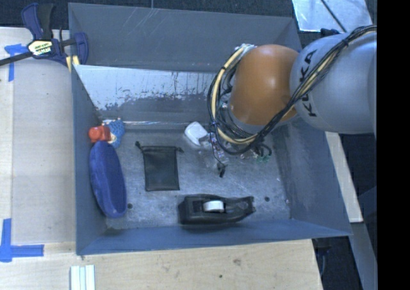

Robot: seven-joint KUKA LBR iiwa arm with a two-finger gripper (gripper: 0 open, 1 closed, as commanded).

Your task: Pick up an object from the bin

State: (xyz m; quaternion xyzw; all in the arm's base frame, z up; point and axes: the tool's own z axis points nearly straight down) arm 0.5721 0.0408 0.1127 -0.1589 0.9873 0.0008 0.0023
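Grey bin [186, 39] floor's pretty open: white crumpled thing [195, 133] just left of the tool [221, 166], black pouch [161, 167] further left, tape dispenser [214, 210] on its near side. Can't tell if the tool's spread or pinched under that orange cover [262, 84], so I'd centre it over the white crumpled thing before closing

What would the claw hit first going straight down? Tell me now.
Probably bare bin floor: the claw points down at a gap right of the pouch, above the tape dispenser in the picture. Depth is unclear from this angle.
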